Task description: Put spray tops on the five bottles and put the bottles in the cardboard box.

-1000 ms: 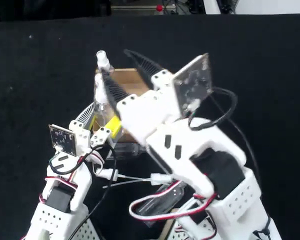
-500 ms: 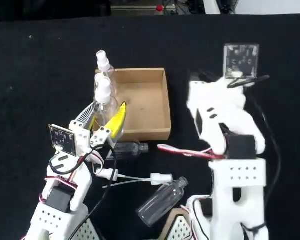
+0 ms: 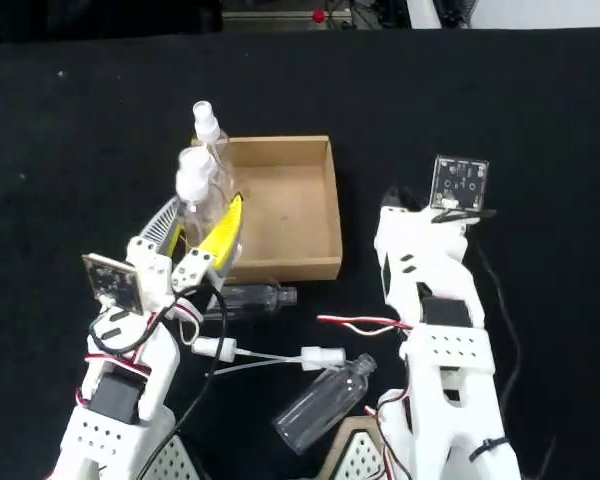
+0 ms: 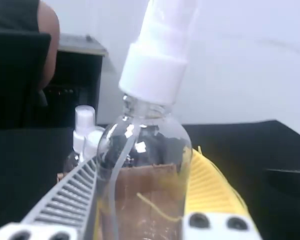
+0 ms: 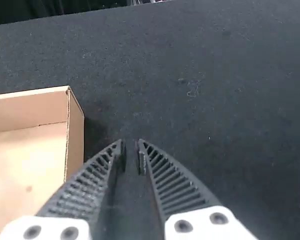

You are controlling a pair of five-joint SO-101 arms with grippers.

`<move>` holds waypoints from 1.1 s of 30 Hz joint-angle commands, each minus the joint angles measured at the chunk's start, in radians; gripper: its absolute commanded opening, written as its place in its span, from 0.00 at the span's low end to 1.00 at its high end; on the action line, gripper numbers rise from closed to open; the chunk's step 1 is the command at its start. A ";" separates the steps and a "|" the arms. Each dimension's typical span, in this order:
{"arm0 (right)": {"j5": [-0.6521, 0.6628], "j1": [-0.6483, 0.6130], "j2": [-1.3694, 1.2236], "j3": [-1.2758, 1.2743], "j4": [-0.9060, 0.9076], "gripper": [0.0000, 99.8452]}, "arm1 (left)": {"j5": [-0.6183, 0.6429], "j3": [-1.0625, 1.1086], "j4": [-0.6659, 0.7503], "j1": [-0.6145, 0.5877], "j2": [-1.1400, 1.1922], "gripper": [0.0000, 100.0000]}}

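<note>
Left pincer (image 3: 206,203) clamped round a capped bottle (image 3: 194,178). The bottle is upright, spray top on, held at the left wall of the cardboard box (image 3: 332,195). Cannot tell whether its base is over the wall or still outside it. The box sits mid-tabletop (image 3: 500,110).

A second capped bottle (image 3: 208,125) stands at the box's far left corner. One bare bottle (image 3: 248,297) lies just beside the box's near wall. Another bare bottle (image 3: 325,403) lies toward the tabletop's near edge. Two loose spray tops (image 3: 220,350) (image 3: 323,356), tubes trailing, lie between the two bare bottles.

Right pincer (image 5: 130,150) hangs over bare tabletop to the right of the box. Its fingers are drawn almost together with only a slit between them, and nothing is in it.

Step in hand, as I judge it: boxing the capped bottle. The next move calls for carrying it right, past the wall and clear of the rim, then lowering it and releasing. After that, two bottles still need tops.
</note>
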State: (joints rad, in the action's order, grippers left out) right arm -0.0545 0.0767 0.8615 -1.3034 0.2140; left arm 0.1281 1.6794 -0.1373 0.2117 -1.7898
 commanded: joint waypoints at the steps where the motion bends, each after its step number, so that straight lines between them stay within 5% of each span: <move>1: 0.008 0.017 0.062 0.002 -0.034 0.01 | 0.005 0.022 0.072 -0.038 0.020 0.07; 12: 0.006 0.018 0.058 -0.004 -0.034 0.01 | -0.002 0.027 0.534 -0.033 0.503 0.07; 24: 0.006 0.018 0.061 -0.004 -0.034 0.01 | -0.002 -0.002 0.885 -0.041 0.921 0.07; 33: 0.008 0.018 0.061 -0.004 -0.034 0.01 | -0.003 -0.079 0.965 -0.041 1.125 0.07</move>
State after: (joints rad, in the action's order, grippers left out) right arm -0.0545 0.0767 0.8615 -1.3096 0.2140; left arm 0.1281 1.6609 0.7956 0.1780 -0.7096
